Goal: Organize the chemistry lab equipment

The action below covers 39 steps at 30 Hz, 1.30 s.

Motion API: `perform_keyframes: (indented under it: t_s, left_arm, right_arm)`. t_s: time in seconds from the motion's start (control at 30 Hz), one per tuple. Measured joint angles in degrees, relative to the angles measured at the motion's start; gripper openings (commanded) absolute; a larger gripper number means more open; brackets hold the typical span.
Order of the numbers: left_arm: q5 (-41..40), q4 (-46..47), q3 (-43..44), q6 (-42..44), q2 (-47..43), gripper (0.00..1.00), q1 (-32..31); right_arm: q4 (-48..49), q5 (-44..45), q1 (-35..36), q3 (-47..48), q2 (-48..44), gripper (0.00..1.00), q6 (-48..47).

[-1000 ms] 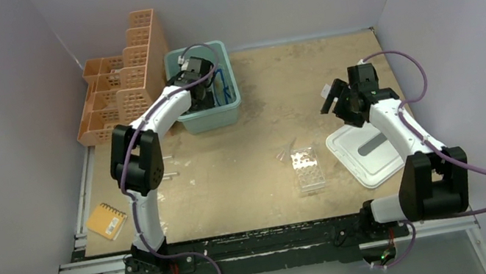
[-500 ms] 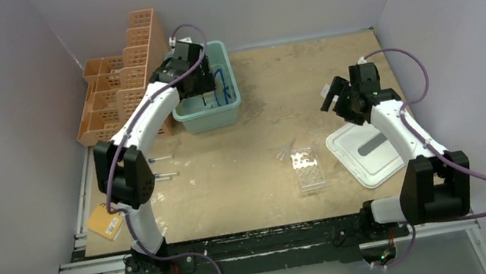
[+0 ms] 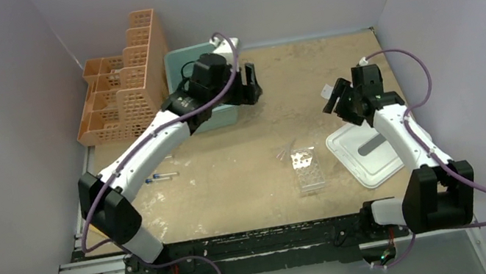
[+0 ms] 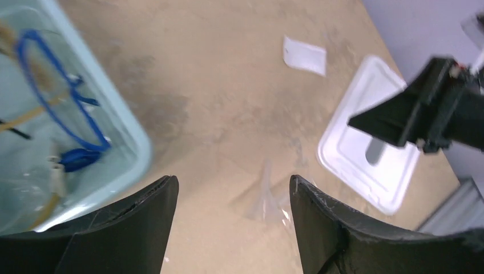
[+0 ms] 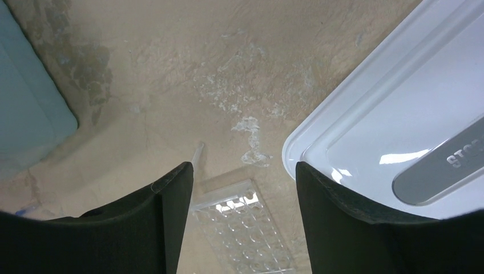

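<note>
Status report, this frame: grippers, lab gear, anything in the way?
Left gripper open, empty, near teal bin. Right gripper open, empty, above table. Clear tube rack mid-table, blue-capped tubes loose at left. White lid beside rack.

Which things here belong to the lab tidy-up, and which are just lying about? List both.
Job: clear tube rack, blue-capped tubes, blue-framed goggles in the teal bin.
Lying about: orange lattice rack, white lid, paper scrap.
</note>
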Motion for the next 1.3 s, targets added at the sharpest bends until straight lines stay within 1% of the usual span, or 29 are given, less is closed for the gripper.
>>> perform_keyframes:
  t_s: [0.07,0.23,0.43,0.5,0.63,0.77,1.0,1.3]
  left_arm:
    - [2.71,1.07,-1.51,0.00,1.01,0.64,-1.90]
    - [7.63,2.84,-3.37,-0.02,5.81,0.63,-4.33]
    - [10.95,2.56,-2.45,0.04,15.23,0.57,-7.23]
    - [11.26,2.43,-1.90,0.50,18.12,0.55,-8.02]
    - [11.26,1.79,0.72,1.42,23.96,0.47,-9.33]
    - [10.99,1.51,4.39,2.49,28.46,0.47,-9.73]
    - [13.22,1.46,8.83,2.95,33.14,0.46,-9.73]
    - [11.89,-2.03,9.77,5.66,35.74,0.43,-10.34]
  right_arm:
    - [0.02,-0.35,0.00,-0.74,0.00,0.67,0.07]
    - [0.00,-0.55,0.00,-2.69,0.00,0.66,0.48]
    - [0.07,-1.16,0.00,-3.61,-0.02,0.66,0.59]
    - [0.07,-1.62,0.00,-3.74,-0.04,0.66,0.59]
    - [0.07,-1.79,0.00,-4.50,-0.63,0.66,0.57]
    - [0.04,-1.73,0.00,-5.99,-2.10,0.66,0.59]
    - [0.02,-1.55,0.00,-6.75,-2.97,0.66,0.68]
    - [0.04,-1.33,0.00,-6.95,-2.97,0.66,0.63]
